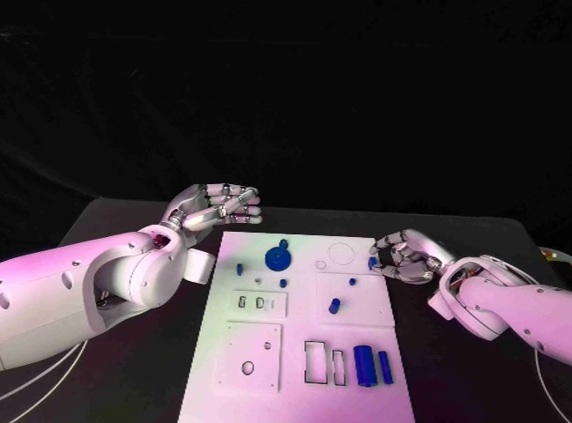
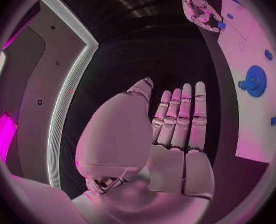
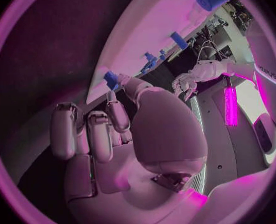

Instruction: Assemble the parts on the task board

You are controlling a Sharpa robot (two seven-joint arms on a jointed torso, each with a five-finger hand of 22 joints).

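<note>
The task board point(image 1: 299, 352) is lying in the lower centre of the head view, running from mid-frame down to the bottom edge. A blue gear point(image 1: 278, 257) is sitting on its upper left portion, with small blue pegs point(image 1: 239, 266) beside it. A short blue piece point(image 1: 335, 306) is lying near the board's centre, and two blue cylinders point(image 1: 372, 365) are lying side by side in the lower right area of the board.

The left hand point(image 1: 213, 207) is hovering at the upper left of the board, just beyond its far corner. Its fingers are extending straight and close together in the left wrist view point(image 2: 178, 129), grasping nothing.

The right hand point(image 1: 404, 257) is positioned at the board's right edge, in the centre right of the head view. Its fingers are curling inward, and a small blue part point(image 3: 111, 78) is showing at the fingertips point(image 3: 116, 115) in the right wrist view. The hand appears to be reaching for this part at the board's edge.
</note>
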